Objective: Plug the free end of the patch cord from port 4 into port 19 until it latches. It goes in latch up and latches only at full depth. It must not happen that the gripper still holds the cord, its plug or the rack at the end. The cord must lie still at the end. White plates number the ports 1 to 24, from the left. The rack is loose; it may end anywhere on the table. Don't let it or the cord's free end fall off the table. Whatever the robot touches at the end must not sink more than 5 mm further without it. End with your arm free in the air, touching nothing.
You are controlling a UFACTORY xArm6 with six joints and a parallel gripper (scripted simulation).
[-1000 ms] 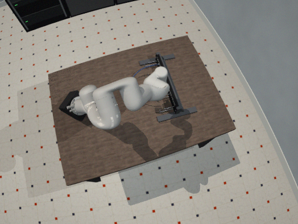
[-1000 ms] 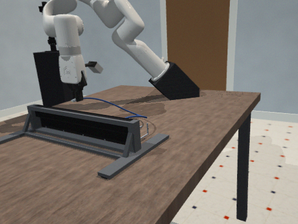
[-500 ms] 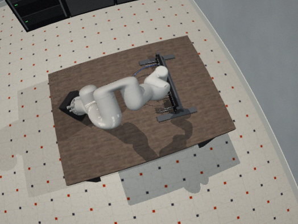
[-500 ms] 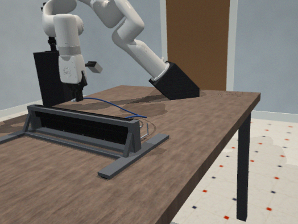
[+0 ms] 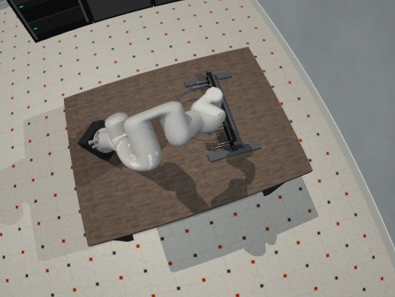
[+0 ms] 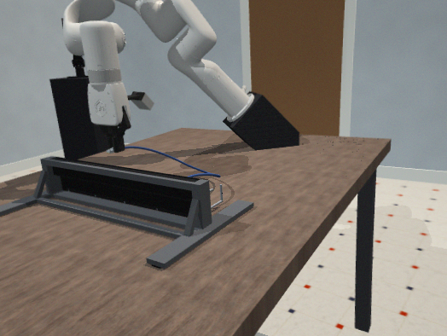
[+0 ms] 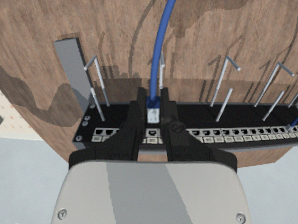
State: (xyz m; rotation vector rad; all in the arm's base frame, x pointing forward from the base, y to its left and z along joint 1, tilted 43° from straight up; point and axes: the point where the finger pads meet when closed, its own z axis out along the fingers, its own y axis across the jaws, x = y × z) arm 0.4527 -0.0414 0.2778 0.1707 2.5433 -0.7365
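Observation:
My gripper (image 7: 153,98) (image 6: 119,147) is shut on the clear plug (image 7: 153,116) at the cord's free end. The blue cord (image 7: 160,45) (image 6: 171,157) (image 5: 190,90) runs from the plug away from the rack, then loops to the port side. The black rack (image 7: 200,112) (image 6: 128,171) (image 5: 231,124) stands upright on its feet. In the wrist view the plug appears over the panel, above the port row (image 7: 215,133), with one port showing just below it; the gap is unclear. The cord's other end (image 7: 294,122) sits at the right edge there. Port numbers are too small to read, and the latch is hidden.
Thin metal wire hooks (image 7: 220,82) stick out of the rack's port side, on both sides of the fingers, one close behind the plug. The rack's feet (image 6: 200,234) (image 5: 246,149) rest on the wooden table (image 5: 264,113) (image 6: 277,200). The arm hides the gripper in the top view.

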